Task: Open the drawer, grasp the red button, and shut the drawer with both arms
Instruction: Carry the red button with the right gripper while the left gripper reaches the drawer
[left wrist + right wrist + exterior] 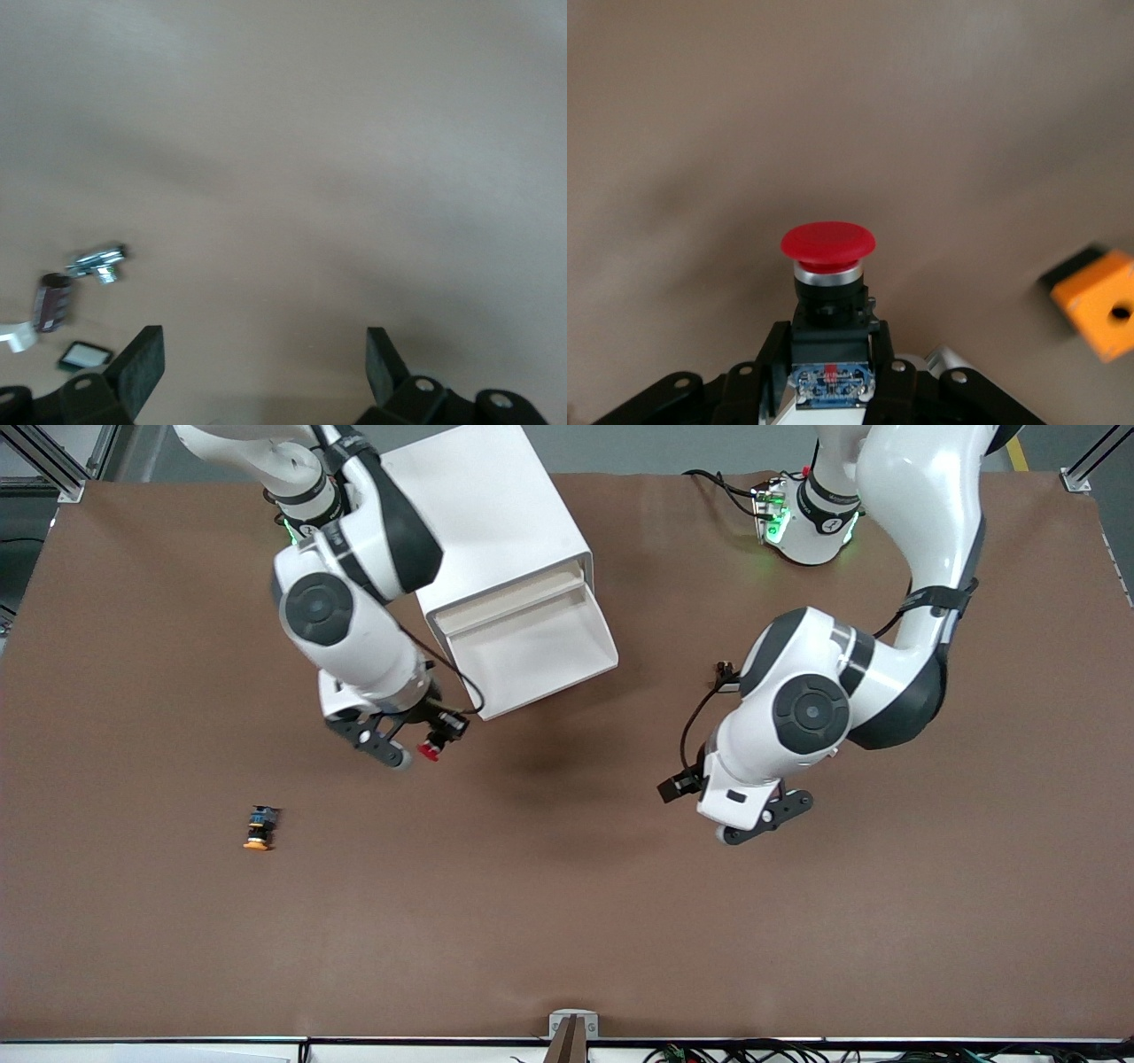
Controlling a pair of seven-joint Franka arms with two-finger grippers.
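Honestly, right gripper (416, 746) pinches the red button (429, 752) by its body only. Left gripper (769, 815) hangs spread over the table while the drawer (532, 651) gapes; a wobble could drop it.

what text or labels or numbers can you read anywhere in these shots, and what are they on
None can be read.
Blue rear block of the button, held in the shut right gripper: small markings, too blurred to read.
Left arm's base ring: a small mark, too small to read.
White cabinet, open drawer, orange-capped button: no text visible.
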